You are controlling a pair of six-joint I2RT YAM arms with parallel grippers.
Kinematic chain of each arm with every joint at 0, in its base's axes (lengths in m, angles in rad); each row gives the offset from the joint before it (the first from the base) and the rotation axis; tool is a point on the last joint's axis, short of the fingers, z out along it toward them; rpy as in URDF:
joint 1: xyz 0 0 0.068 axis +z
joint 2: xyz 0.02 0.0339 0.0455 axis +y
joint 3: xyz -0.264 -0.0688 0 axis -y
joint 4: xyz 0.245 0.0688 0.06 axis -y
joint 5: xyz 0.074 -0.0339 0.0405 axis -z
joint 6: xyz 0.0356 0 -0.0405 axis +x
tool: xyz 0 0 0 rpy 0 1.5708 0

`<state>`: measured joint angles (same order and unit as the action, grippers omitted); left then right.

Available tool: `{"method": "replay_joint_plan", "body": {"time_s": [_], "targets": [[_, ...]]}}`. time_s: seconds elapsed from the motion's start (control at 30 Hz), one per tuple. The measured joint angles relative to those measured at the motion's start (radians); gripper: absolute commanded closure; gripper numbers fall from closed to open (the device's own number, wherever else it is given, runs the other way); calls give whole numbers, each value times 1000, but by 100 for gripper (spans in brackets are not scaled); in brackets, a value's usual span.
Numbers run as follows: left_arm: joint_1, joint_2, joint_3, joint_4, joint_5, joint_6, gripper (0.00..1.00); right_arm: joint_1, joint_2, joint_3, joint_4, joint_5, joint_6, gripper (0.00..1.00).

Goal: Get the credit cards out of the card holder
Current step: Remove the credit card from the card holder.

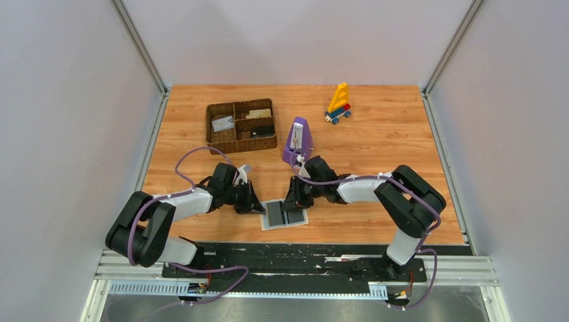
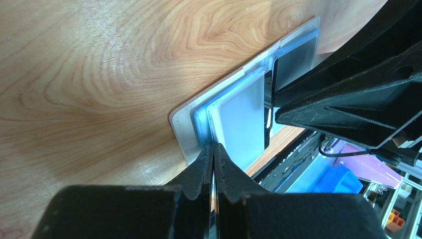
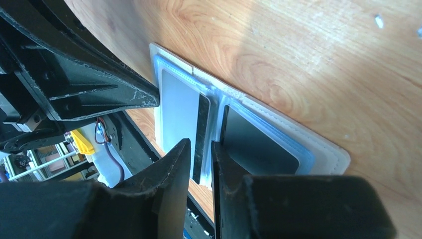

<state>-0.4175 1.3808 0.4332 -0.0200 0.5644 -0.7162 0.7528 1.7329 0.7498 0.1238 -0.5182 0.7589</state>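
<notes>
Top view: both arms reach low and forward, angled toward each other, wrists bent down to the table. The left gripper (image 1: 249, 201) and right gripper (image 1: 293, 200) flank the open light-blue card holder (image 1: 285, 225). It lies flat between their tips, on the side toward the arm bases. Well beyond both grippers stands a woven tray (image 1: 240, 144) with cards in it.

Left wrist view: the left gripper's fingers are pressed together, their tips touching the near edge of the card holder. Whether they pinch a sleeve edge cannot be told. Just beyond the tips a grey card (image 2: 241, 119) sits in its slot. Farther on, a dark card (image 2: 296, 59) fills the other half. The right gripper's fingers show at the right, over the holder's middle.

Right wrist view: the right gripper's fingers stand a narrow gap apart, tips at the holder's centre fold. A black strip (image 3: 201, 124), apparently a card's edge, runs into that gap; contact cannot be told. The grey card lies left of the tips, the dark card right.
</notes>
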Motion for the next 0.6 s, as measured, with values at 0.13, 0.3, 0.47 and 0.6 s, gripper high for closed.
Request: {"method": "replay_joint_plan", "body": {"time_s": [0.13,0.3,0.47,0.6], "targets": [[0,0,1,-2,0,0,91,16,14,15,-1,11,0,76],[0,0,2,-5,-1,0,91,32,23,31,-18,37,0,76],[0,0,2,-5,-1,0,91,39,27,48,-46,50,-1,79],[0,0,2,-5,-1,0,91,39,29,50,-49,51,-3,97]]}}
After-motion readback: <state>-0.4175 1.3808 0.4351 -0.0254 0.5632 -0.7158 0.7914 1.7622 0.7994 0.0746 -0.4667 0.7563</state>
